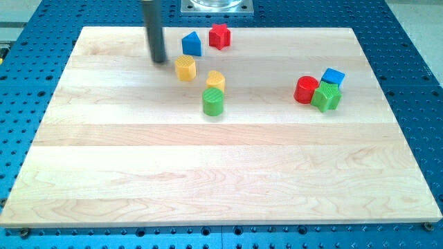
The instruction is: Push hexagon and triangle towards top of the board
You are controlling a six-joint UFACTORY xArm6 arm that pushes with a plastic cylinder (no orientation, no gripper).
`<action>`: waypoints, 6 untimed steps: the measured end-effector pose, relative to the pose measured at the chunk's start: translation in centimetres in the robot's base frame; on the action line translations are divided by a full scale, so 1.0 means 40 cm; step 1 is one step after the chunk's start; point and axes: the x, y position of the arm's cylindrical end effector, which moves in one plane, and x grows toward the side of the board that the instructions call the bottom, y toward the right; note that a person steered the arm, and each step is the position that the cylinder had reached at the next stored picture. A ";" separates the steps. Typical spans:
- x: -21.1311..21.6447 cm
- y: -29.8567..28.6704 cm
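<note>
A red star (219, 35) is seen near the top edge of the wooden counter (221, 180). A yellow block (215, 80) with a rounded top is placed near the middle, and a green cylinder (213, 102) is set just below it, touching or nearly so. Toward the view's right, three blocks are clustered: a red cylinder (305, 90), a green block (326, 96) touching it, and a blue cube (333, 77) behind them.

Wood board (221, 180) on blue perforated bench (415, 41); 8 blocks up top: 2 blue, 2 red, 2 green, yellow hexagon (185, 68), yellow heart.
</note>
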 end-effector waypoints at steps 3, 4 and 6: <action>0.055 0.219; 0.095 0.187; 0.044 0.129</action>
